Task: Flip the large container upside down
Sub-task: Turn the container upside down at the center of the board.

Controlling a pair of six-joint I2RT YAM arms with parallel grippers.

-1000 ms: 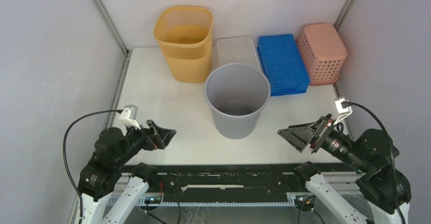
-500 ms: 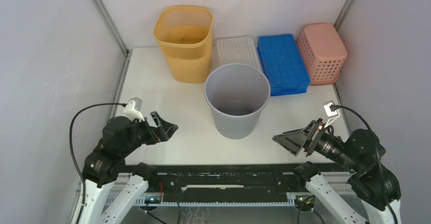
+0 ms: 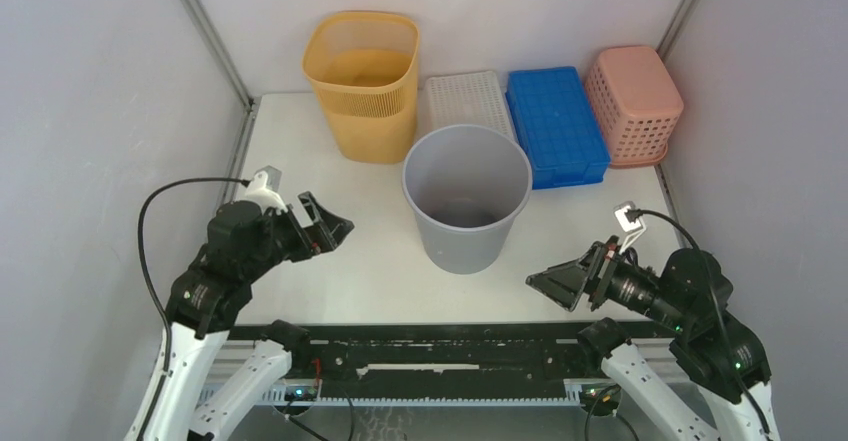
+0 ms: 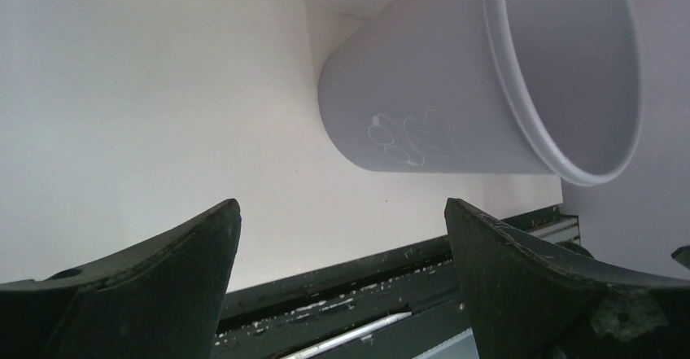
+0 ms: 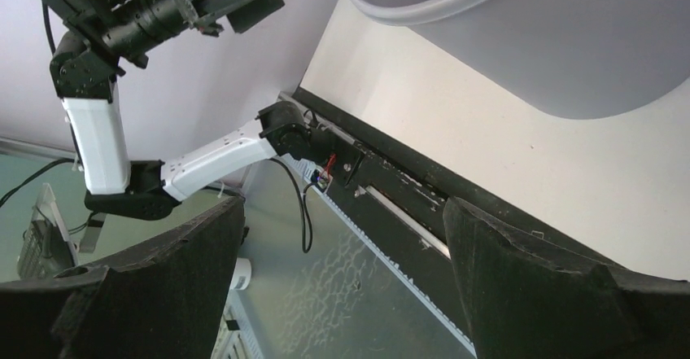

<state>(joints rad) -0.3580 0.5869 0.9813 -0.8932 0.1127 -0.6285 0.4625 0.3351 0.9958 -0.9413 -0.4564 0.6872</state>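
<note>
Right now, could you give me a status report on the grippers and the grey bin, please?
Left gripper open, right gripper open, both holding nothing. Grey bin upright, mouth up, untouched. Yellow basket close behind it.

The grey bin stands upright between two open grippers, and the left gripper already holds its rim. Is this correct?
Not quite: the left gripper holds nothing; the top external view shows it apart from the grey bin. Rest correct.
</note>
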